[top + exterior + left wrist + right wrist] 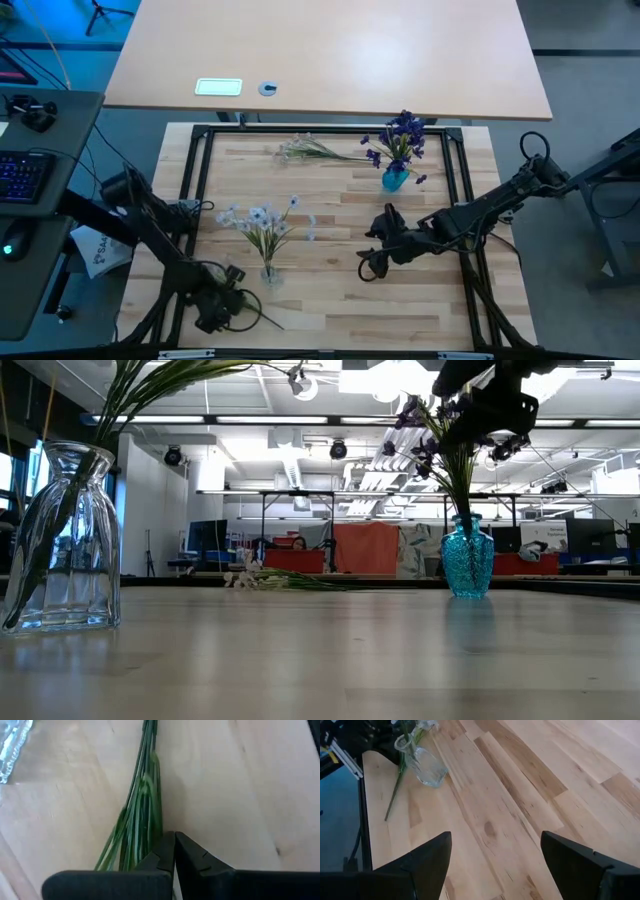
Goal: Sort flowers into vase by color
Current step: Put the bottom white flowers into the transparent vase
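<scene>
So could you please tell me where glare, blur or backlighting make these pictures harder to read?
Low view: bright ceiling lights backlight the purple flowers, which read as dark outlines above the blue vase, and the clear glass vase catches highlights. Left wrist view: the green stems are soft, too close for focus. High view: pale glare washes the far tabletop.

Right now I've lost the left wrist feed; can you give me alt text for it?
The left hand, fingers shut, points along a bundle of green stems lying on the wooden table. The clear glass vase shows at one corner.
</scene>
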### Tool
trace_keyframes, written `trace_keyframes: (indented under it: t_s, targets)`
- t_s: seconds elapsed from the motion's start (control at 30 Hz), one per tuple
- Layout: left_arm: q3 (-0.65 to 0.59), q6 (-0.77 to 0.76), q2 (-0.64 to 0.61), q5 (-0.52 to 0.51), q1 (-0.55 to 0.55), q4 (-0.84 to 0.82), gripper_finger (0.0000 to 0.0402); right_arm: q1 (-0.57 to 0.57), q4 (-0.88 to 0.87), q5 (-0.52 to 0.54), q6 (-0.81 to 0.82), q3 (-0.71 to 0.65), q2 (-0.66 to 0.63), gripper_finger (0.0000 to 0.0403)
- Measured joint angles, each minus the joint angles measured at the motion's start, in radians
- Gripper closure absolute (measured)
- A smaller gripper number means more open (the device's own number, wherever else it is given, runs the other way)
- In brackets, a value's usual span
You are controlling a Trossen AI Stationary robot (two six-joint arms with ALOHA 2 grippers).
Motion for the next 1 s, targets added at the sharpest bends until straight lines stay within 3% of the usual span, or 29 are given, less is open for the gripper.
trace_keyframes:
  t_s: [0.23, 0.47, 0.7, 1.0]
  targets:
    - [0.062, 0.002, 0.072, 0.017, 0.049, -0.015, 0.0401, 0.000, 0.001, 0.000, -0.003, 0.000, 0.000, 0.0100]
    - [0.116, 0.122, 0.026, -0.047, 0.065, 0.056, 0.0401, 0.000, -0.001, 0.001, -0.035, 0.000, 0.000, 0.0100]
    - [0.115, 0.218, 0.044, -0.011, 0.084, 0.143, 0.0402, 0.000, -0.001, 0.005, -0.045, 0.000, 0.001, 0.0100]
    - [0.111, 0.232, 0.081, -0.018, 0.106, 0.091, 0.0401, 0.001, -0.002, 0.005, -0.045, 0.000, 0.001, 0.0100]
